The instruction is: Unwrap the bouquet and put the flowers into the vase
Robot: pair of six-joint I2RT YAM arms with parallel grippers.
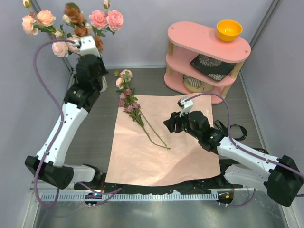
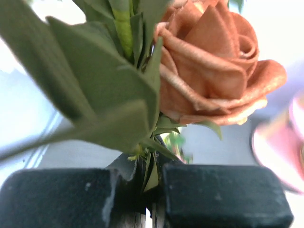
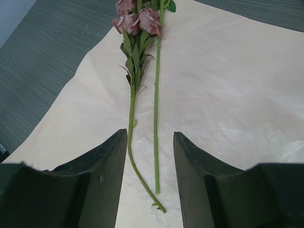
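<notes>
My left gripper is raised at the far left, shut on the stem of a flower with rust roses. In the left wrist view, green stems and leaves are pinched between the pads under a rust rose. The vase is partly hidden behind my left gripper in the top view. The pink wrap paper lies unfolded flat on the table. Two more flowers lie on it, one with mauve heads and one with peach heads. My right gripper hovers open over their stem ends, which show between its fingers.
A black ribbon lies along the paper's near edge. At the back right stands a pink three-tier shelf with an orange bowl on top and a dark patterned dish on the middle tier. Grey walls enclose the table.
</notes>
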